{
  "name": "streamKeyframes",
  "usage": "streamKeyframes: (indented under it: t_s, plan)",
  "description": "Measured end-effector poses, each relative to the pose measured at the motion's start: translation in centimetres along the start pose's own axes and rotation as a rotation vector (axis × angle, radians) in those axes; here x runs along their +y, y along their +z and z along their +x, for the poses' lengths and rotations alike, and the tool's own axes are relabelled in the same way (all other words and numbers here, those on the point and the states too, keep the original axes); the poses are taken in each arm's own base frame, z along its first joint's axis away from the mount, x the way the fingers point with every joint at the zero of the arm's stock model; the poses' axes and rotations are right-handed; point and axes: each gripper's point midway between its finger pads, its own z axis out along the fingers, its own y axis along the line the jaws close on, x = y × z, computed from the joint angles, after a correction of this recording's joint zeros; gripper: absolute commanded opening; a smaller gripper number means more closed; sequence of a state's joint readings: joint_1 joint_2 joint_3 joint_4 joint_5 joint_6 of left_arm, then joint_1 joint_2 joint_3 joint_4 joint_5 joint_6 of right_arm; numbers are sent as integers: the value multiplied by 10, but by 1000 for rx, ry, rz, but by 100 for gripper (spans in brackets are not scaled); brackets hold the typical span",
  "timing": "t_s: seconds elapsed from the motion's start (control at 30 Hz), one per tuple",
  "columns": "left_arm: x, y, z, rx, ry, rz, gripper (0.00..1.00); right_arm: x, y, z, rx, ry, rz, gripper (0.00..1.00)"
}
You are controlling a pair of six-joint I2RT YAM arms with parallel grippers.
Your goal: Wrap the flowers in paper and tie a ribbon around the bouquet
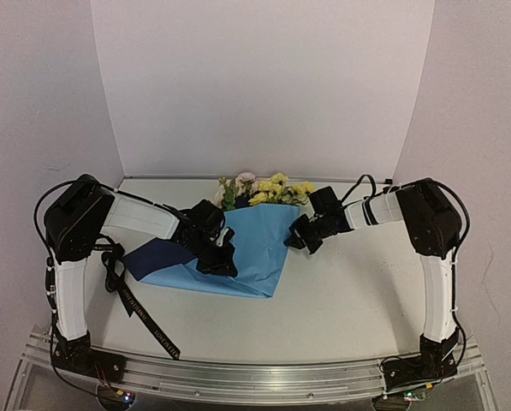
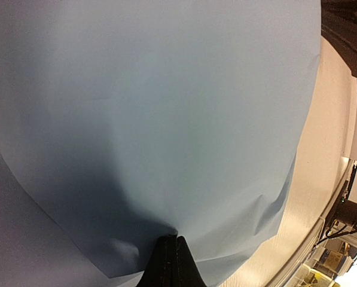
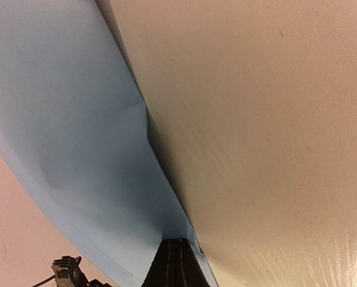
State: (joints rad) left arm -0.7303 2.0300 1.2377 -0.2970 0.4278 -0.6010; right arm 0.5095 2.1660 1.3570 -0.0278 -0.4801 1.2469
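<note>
The paper (image 1: 257,247) lies mid-table, light blue face up, with a navy flap (image 1: 155,256) showing at its left. The flowers (image 1: 268,190), yellow and pale pink, stick out from under its far edge; their stems are hidden. My left gripper (image 1: 224,259) is shut, and the paper (image 2: 166,107) puckers into its fingertips (image 2: 173,238). My right gripper (image 1: 295,239) is shut on the paper's right edge (image 3: 76,137), which runs into its tips (image 3: 181,240). The black ribbon (image 1: 140,310) lies loose on the table under my left arm.
White walls close in the back and both sides. A metal rail (image 1: 264,377) runs along the near edge. Bare table (image 1: 358,291) lies to the right of the paper.
</note>
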Motion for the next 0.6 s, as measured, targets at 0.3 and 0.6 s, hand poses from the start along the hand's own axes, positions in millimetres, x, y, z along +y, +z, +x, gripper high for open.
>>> streamKeyframes:
  t_s: [0.3, 0.6]
  plan:
    - [0, 0, 0, 0, 6, 0, 0, 3, 2, -23, -37, 91, 29, 0]
    - [0, 0, 0, 1, 10, 1, 0, 11, 3, -57, -83, 189, 19, 0]
